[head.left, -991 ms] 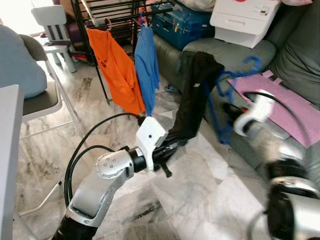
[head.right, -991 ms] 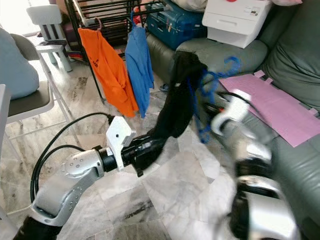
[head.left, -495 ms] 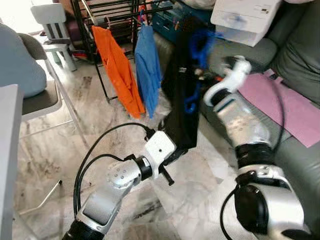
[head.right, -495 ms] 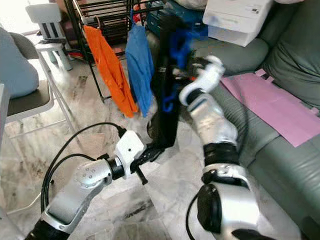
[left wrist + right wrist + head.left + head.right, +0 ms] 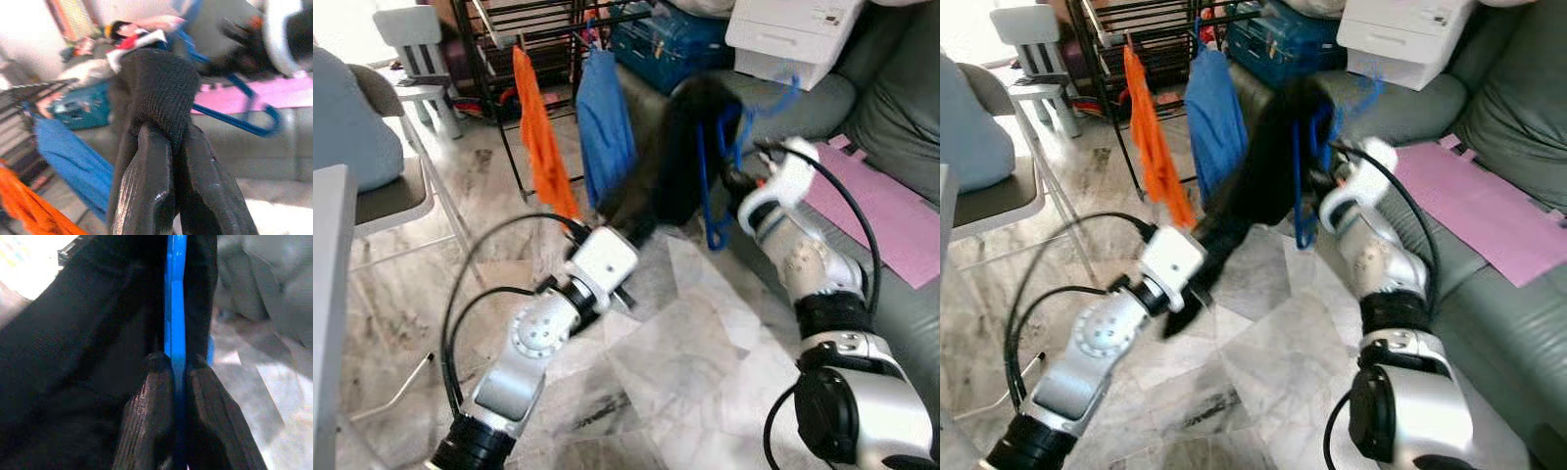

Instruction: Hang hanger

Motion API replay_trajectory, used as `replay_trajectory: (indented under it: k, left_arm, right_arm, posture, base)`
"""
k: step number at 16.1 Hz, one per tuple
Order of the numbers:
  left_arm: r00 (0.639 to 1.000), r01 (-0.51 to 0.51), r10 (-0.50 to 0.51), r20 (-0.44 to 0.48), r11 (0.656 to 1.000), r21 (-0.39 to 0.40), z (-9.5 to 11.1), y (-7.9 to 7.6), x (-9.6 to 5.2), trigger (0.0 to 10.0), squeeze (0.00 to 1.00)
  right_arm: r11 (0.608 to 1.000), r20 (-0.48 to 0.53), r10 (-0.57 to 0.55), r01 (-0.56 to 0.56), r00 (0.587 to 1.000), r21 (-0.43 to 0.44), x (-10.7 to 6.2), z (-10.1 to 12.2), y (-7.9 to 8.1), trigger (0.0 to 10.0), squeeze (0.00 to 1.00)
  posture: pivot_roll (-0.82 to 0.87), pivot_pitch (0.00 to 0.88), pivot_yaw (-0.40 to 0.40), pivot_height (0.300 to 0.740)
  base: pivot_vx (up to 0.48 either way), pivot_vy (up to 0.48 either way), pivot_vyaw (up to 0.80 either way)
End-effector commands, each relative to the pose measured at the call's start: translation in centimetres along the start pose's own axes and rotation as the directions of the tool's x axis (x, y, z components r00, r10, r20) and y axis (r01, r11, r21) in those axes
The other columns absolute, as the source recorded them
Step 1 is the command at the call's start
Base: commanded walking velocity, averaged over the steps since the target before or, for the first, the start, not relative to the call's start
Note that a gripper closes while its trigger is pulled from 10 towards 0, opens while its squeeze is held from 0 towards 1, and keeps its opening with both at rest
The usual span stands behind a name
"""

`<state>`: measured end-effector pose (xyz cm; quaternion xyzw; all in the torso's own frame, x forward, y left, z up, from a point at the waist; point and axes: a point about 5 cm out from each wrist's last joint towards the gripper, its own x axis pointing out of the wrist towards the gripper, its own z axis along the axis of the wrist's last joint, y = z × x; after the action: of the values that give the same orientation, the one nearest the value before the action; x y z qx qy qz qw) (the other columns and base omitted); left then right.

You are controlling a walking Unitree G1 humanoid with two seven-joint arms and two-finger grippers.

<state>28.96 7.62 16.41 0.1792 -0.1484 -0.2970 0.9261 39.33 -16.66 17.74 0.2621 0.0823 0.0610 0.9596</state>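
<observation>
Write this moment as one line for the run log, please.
left end effector: shut on black knitted garment | right end effector: shut on blue plastic hanger | black metal rack: hanger not yet hung

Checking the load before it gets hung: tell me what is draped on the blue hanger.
A black garment hangs over the blue hanger, covering one end of it. The right end effector pinches the hanger; the left end effector grips the cloth's lower end.

Black garment [image 5: 671,181] draped on blue hanger [image 5: 720,162]
</observation>
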Motion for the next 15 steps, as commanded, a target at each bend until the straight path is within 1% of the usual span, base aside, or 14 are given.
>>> replay_trajectory:
  k: [1,2,3,4,6,7,8,10,11,12,13,14,15]
  left_arm:
    - [0.999,-0.036,0.035,0.033,0.999,0.034,0.5,0.7,0.1,10.0,0.0]
    - [0.996,-0.068,0.066,0.055,0.996,0.051,0.7,1.1,0.0,10.0,0.0]
    - [0.988,-0.131,0.125,0.092,0.989,0.063,1.3,1.9,-0.1,10.0,0.0]
    - [0.985,-0.139,0.132,0.111,0.989,0.058,1.7,2.0,-0.1,10.0,0.0]
    - [0.983,-0.128,0.12,0.136,0.991,0.047,2.2,1.9,-0.2,10.0,0.0]
    - [0.985,-0.102,0.098,0.143,0.995,0.021,2.2,1.5,-0.3,10.0,0.0]
    - [0.99,-0.035,0.036,0.138,0.999,-0.007,2.0,0.5,-0.6,10.0,0.0]
    - [0.991,0.061,-0.052,0.127,0.996,-0.071,1.5,-1.1,-1.2,10.0,0.0]
    - [0.985,0.153,-0.145,0.093,0.984,-0.094,1.0,-2.4,-1.7,10.0,0.0]
    - [0.974,0.225,-0.217,0.071,0.963,-0.145,0.6,-3.5,-2.1,10.0,0.0]
    - [0.96,0.28,-0.275,0.053,0.938,-0.205,0.3,-4.3,-2.4,10.0,0.0]
    - [0.957,0.286,-0.286,0.04,0.925,-0.251,0.0,-4.6,-2.4,10.0,0.0]
    - [0.961,0.268,-0.277,0.011,0.919,-0.288,-0.7,-4.4,-2.3,10.0,0.0]
  right_arm:
    - [0.999,0.01,-0.031,0.031,0.999,0.014,-0.1,0.4,-0.4,10.0,0.0]
    - [0.996,-0.015,-0.081,0.082,0.997,0.034,-0.1,0.1,-1.2,10.0,0.0]
    - [0.987,-0.08,-0.153,0.157,0.985,0.044,-0.2,-0.9,-2.3,10.0,0.0]
    - [0.984,-0.093,-0.167,0.172,0.981,0.041,-0.2,-1.1,-2.5,10.0,0.0]
    - [0.981,-0.115,-0.174,0.183,0.978,0.07,-0.2,-1.4,-2.4,10.0,0.0]
    - [0.981,-0.125,-0.166,0.177,0.978,0.077,-0.1,-1.4,-2.3,10.0,0.0]
    - [0.982,-0.125,-0.164,0.174,0.978,0.074,0.1,-1.1,-2.2,10.0,0.0]
    - [0.979,-0.107,-0.176,0.185,0.979,0.081,0.2,-0.4,-2.4,10.0,0.0]
    - [0.983,-0.034,-0.159,0.161,0.987,0.093,0.3,0.8,-2.3,10.0,0.0]
    - [0.987,0.012,-0.124,0.122,0.992,0.105,0.4,1.7,-1.8,10.0,0.0]
    - [0.994,0.069,-0.034,0.026,0.997,0.107,0.5,2.6,-0.6,10.0,0.0]
    - [0.995,0.139,0.049,-0.06,0.989,0.077,0.5,3.6,0.6,10.0,0.0]
    - [0.99,0.269,0.14,-0.138,0.953,-0.027,0.1,5.2,2.1,10.0,0.0]
  posture:
    - [-0.11,0.049,-0.001,0.74]
    - [-0.11,0.049,0.0,0.74]
    - [-0.1,0.05,-0.001,0.74]
    - [-0.1,0.05,-0.003,0.74]
    - [-0.1,0.05,-0.005,0.74]
    - [-0.1,0.05,-0.006,0.74]
    - [-0.1,0.049,-0.007,0.74]
    - [-0.1,0.049,-0.007,0.74]
    - [-0.1,0.049,-0.007,0.74]
    - [-0.1,0.049,-0.008,0.74]
    - [-0.1,0.049,-0.008,0.74]
    - [-0.1,0.048,-0.008,0.74]
    - [-0.1,0.046,-0.009,0.74]
  base:
    - [0.0,0.0,0.0]
    - [0.0,0.0,0.0]
    - [0.0,0.0,0.0]
    - [0.0,0.0,0.0]
    - [0.0,0.0,0.0]
    - [0.0,0.0,0.0]
    - [0.0,0.0,0.0]
    - [0.0,0.0,0.0]
    - [0.0,0.0,0.0]
    - [0.0,0.0,0.0]
    - [0.0,0.0,0.0]
    - [0.0,0.0,0.0]
    - [0.0,0.0,0.0]
